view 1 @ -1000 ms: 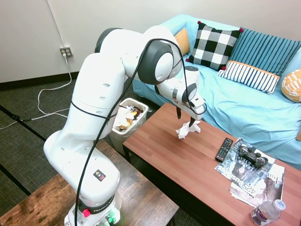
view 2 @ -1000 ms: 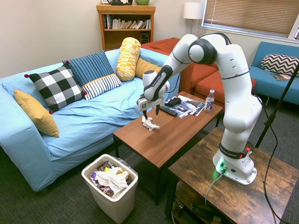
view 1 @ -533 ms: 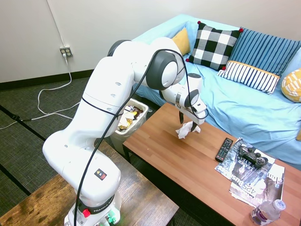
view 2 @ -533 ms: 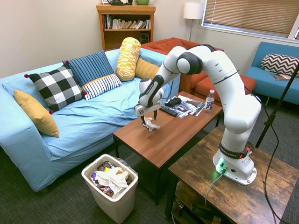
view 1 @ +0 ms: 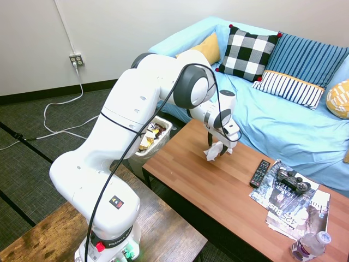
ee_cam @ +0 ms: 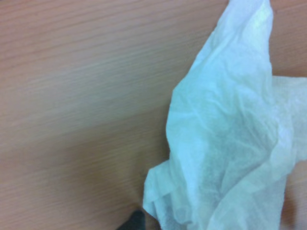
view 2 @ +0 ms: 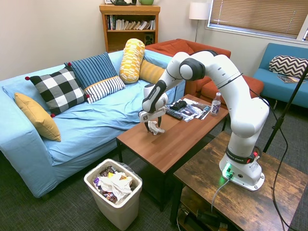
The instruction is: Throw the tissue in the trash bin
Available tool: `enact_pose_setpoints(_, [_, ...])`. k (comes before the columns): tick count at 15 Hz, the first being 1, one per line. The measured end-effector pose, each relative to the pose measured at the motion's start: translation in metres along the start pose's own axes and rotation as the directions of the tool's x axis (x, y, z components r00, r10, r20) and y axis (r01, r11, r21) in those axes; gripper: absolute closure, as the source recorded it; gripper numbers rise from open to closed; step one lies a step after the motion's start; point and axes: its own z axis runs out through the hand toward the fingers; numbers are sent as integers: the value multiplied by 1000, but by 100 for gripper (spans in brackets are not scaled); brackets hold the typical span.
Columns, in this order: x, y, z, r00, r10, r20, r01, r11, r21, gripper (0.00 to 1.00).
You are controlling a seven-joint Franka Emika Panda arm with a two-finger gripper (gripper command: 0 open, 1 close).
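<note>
Looking down, we see our gripper (view 2: pixel 153 126) with fingers spread around the tissue (view 2: pixel 154 127), a crumpled, creased white wad on the wooden table (view 2: pixel 178 139).

We see our arm (view 1: pixel 131 114) built of glossy white rounded shells with dark grey bands at the joints. A thin black cable loops along its outside from the base to the wrist. Our base (view 2: pixel 242 166) carries a dark ring with small lettering, a red button and a green glowing light.
</note>
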Motion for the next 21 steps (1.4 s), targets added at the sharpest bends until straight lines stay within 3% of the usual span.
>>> enact_pose_setpoints(15, [19, 13, -5, 999, -16, 33, 15, 1000, 18, 100])
enact_pose_setpoints(18, [4, 10, -33, 997, -74, 28, 73, 996, 44, 100])
enact_pose_setpoints(21, [-76, -12, -79, 978, -207, -3, 207, 976, 64, 100])
